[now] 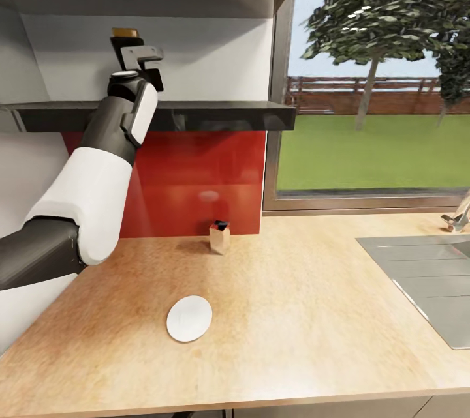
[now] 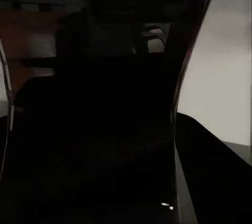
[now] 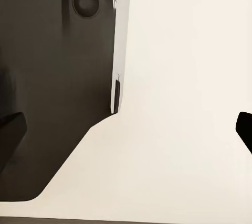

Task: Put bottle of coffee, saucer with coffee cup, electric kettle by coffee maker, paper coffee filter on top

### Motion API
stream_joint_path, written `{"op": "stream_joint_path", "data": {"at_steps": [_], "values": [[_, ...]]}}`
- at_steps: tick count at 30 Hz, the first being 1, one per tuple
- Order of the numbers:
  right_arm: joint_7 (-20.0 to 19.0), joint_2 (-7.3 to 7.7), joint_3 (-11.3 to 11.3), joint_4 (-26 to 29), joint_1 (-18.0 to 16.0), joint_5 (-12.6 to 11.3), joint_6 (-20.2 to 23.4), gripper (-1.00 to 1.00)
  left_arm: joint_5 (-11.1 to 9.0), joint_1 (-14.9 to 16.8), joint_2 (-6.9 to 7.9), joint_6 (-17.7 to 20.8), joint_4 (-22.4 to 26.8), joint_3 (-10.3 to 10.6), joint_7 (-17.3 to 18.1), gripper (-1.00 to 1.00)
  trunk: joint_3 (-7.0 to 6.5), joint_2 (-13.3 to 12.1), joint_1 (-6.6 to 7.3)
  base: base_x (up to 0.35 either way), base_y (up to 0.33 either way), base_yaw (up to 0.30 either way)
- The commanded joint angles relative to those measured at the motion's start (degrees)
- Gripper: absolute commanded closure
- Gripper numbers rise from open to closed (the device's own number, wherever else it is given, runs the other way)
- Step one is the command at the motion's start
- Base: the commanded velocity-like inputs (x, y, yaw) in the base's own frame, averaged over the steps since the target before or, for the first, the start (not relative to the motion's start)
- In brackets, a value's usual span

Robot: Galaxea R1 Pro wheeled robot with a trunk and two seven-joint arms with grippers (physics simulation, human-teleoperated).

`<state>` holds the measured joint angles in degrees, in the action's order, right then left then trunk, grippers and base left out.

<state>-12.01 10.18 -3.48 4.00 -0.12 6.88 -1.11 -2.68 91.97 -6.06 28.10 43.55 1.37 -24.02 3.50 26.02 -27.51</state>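
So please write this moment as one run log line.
left gripper: up at the shelf, around a yellow-capped item, grip unclear | saucer: on countertop | small carton: by red backsplash

left arm (image 1: 98, 177): raised, stretched forward-up | left tool (image 1: 134, 46): jaw state unclear

Head view: high, angled down over kitchen countertop (image 1: 294, 313), facing shelf (image 1: 196, 115) and window (image 1: 378, 79) — mid range. Left wrist view: pressed close against something dark at the shelf — same area as head view. Right wrist view: tight on pale surface.
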Motion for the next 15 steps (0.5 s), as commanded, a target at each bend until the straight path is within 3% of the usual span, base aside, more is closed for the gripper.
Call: {"op": "stream_joint_path", "data": {"at_steps": [1, 10, 15], "values": [[-0.2, 0.01, -0.4, 0.0, 0.0, 0.6, -0.1, -1.00, -0.3, 0.1, 0.01, 0.3, 0.2, 0.1, -0.3, 1.00, 0.12, 0.1, -0.03, 0.000, 0.000, 0.000], [-0.2, -0.07, -0.5, 0.1, 0.0, 0.6, -0.1, -1.00, -0.5, 0.1, -0.26, 1.8, 0.5, 0.7, -0.2, 1.00, 0.12, 0.1, -0.03, 0.000, 0.000, 0.000], [-0.2, -0.08, -0.5, 0.1, -0.1, 0.6, -0.1, -1.00, -0.8, 0.2, -0.67, 5.1, 2.9, 0.5, 0.1, 1.00, 0.12, 0.1, -0.03, 0.000, 0.000, 0.000]]}}
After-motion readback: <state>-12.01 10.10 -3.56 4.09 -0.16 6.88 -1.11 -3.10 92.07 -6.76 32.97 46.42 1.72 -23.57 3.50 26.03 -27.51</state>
